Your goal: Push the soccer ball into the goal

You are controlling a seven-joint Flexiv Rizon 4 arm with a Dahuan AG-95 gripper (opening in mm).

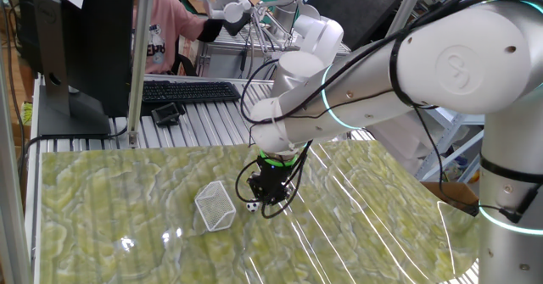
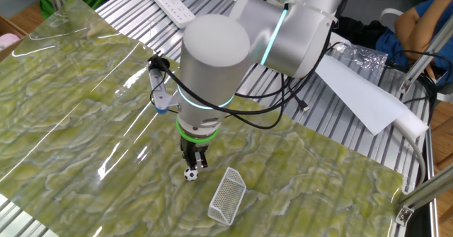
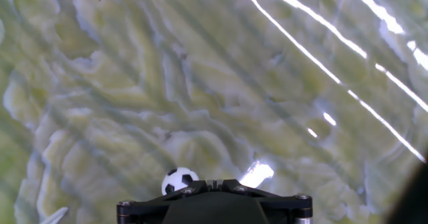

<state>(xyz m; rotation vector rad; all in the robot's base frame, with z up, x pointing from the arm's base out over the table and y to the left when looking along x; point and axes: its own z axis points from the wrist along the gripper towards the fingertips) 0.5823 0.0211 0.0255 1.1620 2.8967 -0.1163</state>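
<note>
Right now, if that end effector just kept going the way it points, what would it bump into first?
It points straight down, so the end effector would most likely meet the green mat right under it. The ball sits just beside its tip, not beneath it, as far as these views show. The goal lies off to one side.

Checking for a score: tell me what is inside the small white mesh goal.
The white mesh goal looks empty through its netting. The tiny black-and-white soccer ball lies outside it on the green mat, beside the closed gripper.

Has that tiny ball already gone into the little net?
No, the soccer ball sits on the green mat beside the tool, outside the goal.
</note>
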